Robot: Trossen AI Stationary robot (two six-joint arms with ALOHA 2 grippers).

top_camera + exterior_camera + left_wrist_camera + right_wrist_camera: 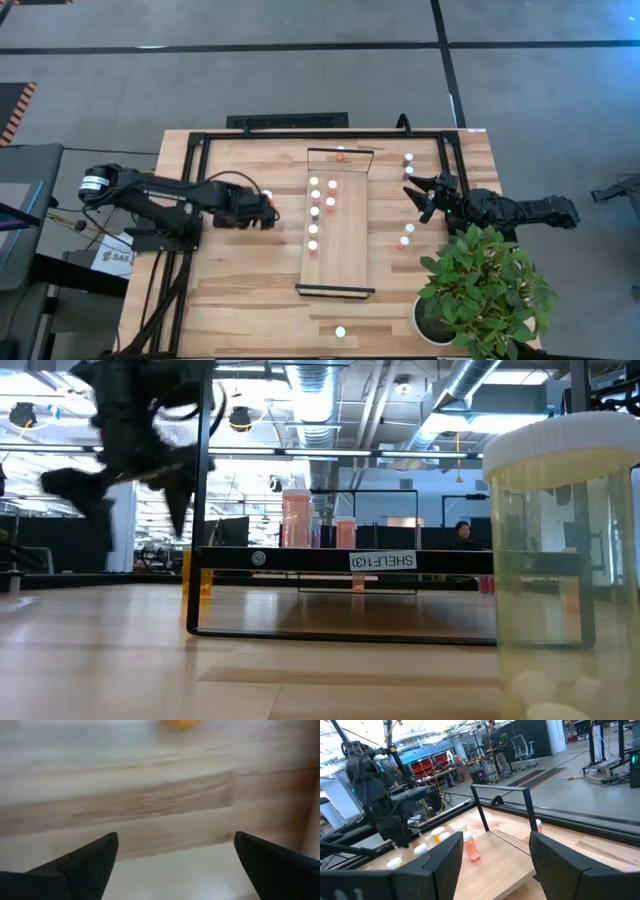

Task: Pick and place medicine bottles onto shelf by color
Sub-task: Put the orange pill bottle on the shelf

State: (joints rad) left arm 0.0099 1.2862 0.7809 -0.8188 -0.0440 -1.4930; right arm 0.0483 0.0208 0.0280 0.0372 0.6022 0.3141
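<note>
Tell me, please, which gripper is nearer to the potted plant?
Right. The right gripper hovers just beyond the plant, close to its leaves; the left gripper is across the shelf, on the table's other side.

Potted plant (leafy) on table corner

Smooth pale wooden shelf; matt slatted wooden tabletop.

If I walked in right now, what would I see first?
Probably the long pale shelf in the middle of the table, with little white-capped medicine bottles lined up along its left side. The left gripper is moving on one side and the right gripper waits part open on the other. A bushy green plant fills the near right corner.
</note>
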